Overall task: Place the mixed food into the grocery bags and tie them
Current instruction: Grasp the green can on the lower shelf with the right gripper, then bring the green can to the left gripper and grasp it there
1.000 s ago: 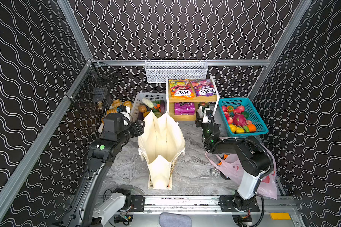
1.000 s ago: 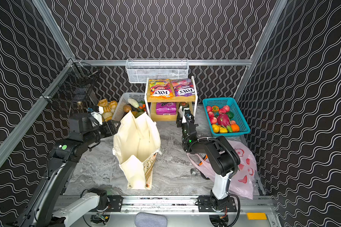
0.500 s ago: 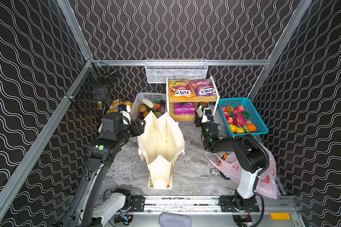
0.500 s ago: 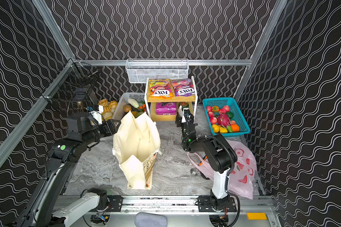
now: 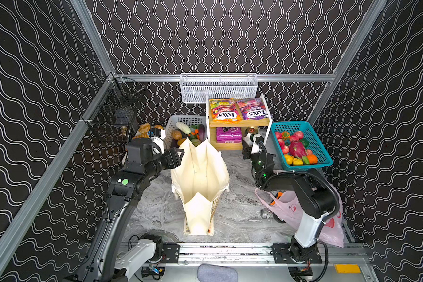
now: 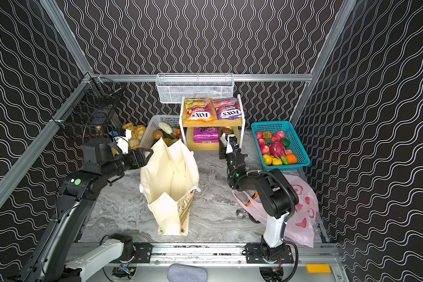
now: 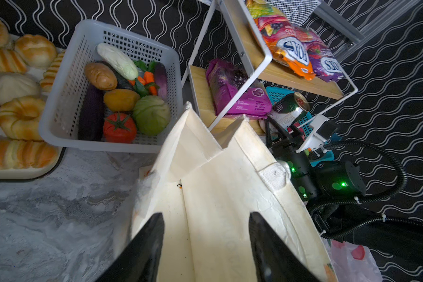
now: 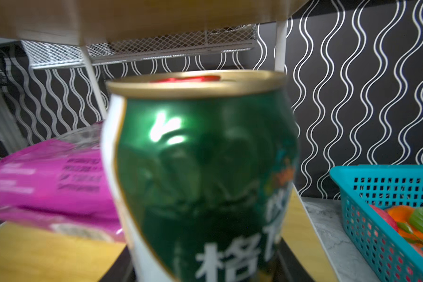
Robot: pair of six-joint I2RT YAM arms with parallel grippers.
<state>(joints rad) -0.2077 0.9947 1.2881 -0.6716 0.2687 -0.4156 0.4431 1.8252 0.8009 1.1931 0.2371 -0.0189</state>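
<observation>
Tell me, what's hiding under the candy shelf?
A magenta pouch lies there, and a green can stands beside it with the right claw at it. The top board covers whatever is farther back.

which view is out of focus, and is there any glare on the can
Right wrist view: the green can fills the frame too close and reads soft, with a bright glare patch on its upper side; the magenta pouch beside it is smeared. Left wrist view: sharp on the cream tote, though the left fingers are dark, soft-edged. Both top views: evenly lit and crisp.
</observation>
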